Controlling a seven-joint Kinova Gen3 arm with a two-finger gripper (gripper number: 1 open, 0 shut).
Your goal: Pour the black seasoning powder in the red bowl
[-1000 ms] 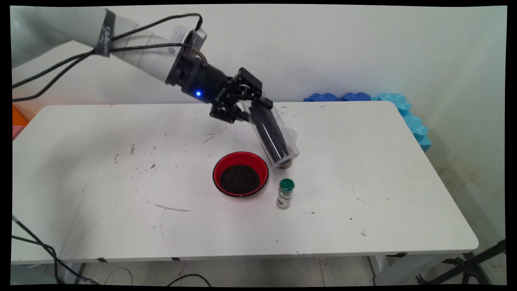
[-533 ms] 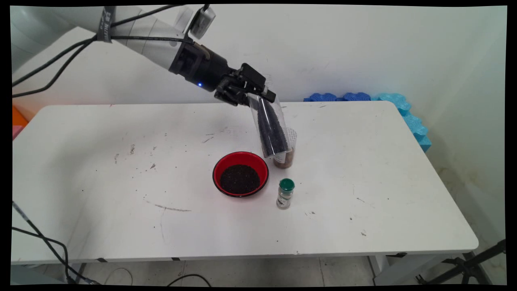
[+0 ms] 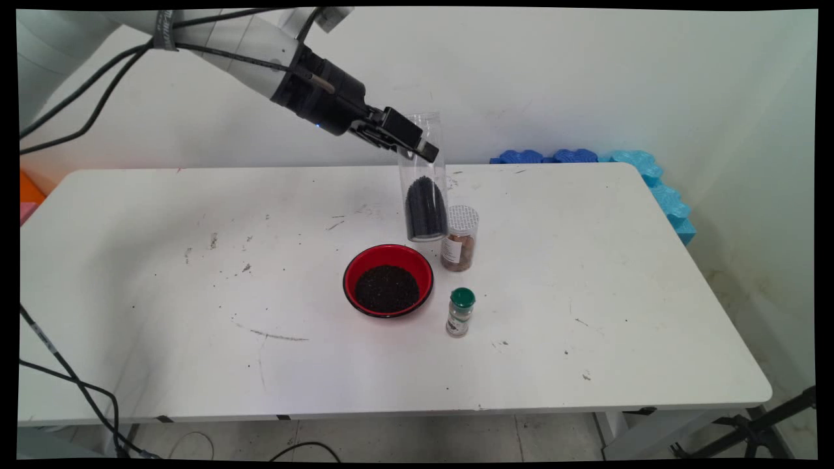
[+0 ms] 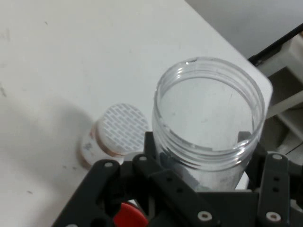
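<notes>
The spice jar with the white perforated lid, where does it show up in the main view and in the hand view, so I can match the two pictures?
Main view: the spice jar stands on the table right of centre, just behind and right of the red bowl.
Hand view: the spice jar is at lower left, seen from above.
Shared landmark: the clear jar held in the gripper, right beside it in both views.

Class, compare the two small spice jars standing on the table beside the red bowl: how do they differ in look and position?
The green-capped jar has a solid green lid; the white-capped jar has a white patterned lid. The green-capped jar looks slimmer and holds pale contents; the white-capped jar holds brownish contents. The white-capped jar stands farther back, beside the tall clear jar in the hand; the green-capped jar stands nearer the camera. Both stand upright, right of the red bowl.
</notes>
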